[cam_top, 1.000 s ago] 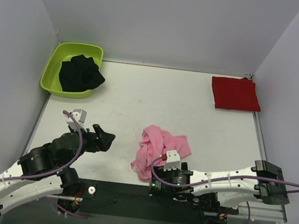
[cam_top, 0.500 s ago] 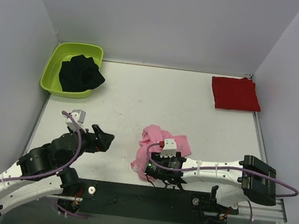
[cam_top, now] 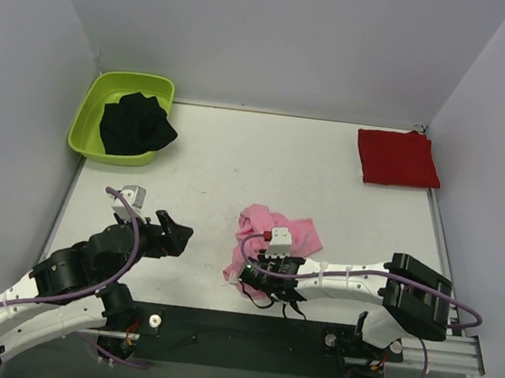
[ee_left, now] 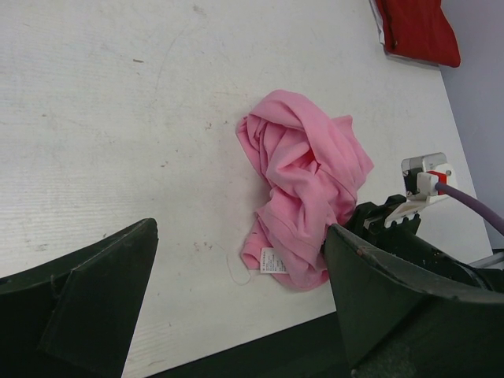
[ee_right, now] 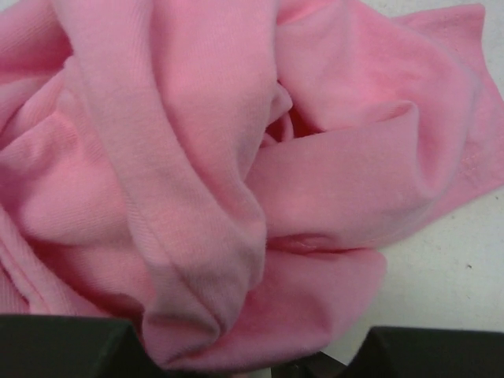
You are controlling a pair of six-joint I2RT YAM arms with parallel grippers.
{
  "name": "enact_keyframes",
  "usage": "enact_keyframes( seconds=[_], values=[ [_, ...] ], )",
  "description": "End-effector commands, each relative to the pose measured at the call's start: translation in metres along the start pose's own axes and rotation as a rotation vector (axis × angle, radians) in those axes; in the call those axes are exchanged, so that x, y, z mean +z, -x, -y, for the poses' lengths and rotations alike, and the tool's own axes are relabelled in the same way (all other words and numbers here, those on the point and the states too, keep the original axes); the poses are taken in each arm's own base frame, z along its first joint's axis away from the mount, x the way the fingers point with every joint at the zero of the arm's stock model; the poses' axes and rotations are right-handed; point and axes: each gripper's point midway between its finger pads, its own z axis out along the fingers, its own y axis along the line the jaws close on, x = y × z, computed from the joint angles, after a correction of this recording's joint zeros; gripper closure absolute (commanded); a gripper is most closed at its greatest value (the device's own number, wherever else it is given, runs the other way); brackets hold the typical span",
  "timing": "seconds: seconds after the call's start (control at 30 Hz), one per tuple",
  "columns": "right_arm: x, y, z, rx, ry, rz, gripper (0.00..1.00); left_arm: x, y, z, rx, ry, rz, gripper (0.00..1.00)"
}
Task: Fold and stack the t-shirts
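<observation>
Grasp step, by my reading: right fingers (ee_right: 63,350) spread wide astride crumpled pink t-shirt (cam_top: 270,235), lower centre, not closed; left fingers (ee_left: 94,299) agape, empty. Next: pinch an edge.

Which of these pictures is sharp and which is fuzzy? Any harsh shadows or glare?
Right wrist view: the pink shirt fills the frame and looks slightly soft; the dark fingers at the bottom are blurred. Left wrist view: shirt and table are sharp; the near fingers are dark and soft-edged. Top view: evenly lit, no glare, only faint shadows.
</observation>
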Motion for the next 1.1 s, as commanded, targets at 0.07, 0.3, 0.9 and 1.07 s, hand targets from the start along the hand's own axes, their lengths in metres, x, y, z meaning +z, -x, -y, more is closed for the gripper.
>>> enact_keyframes(
  seconds=[0.07,0.3,0.9,1.07],
  values=[
    [0.012,0.006,0.005,-0.026,-0.037,-0.003,0.81,-0.004,0.011,0.002,0.005,0.004,0.023,0.03],
    [0.018,0.011,0.013,-0.029,-0.057,-0.007,1.0,-0.005,0.01,0.001,0.007,0.008,0.018,0.03],
    [-0.197,0.284,-0.011,-0.068,0.237,0.5,1.0,0.002,0.016,0.013,0.011,-0.011,0.031,0.03],
    [-0.244,0.276,0.045,-0.017,0.226,0.568,1.0,0.0,0.018,0.015,-0.005,-0.032,0.045,0.03]
  ],
)
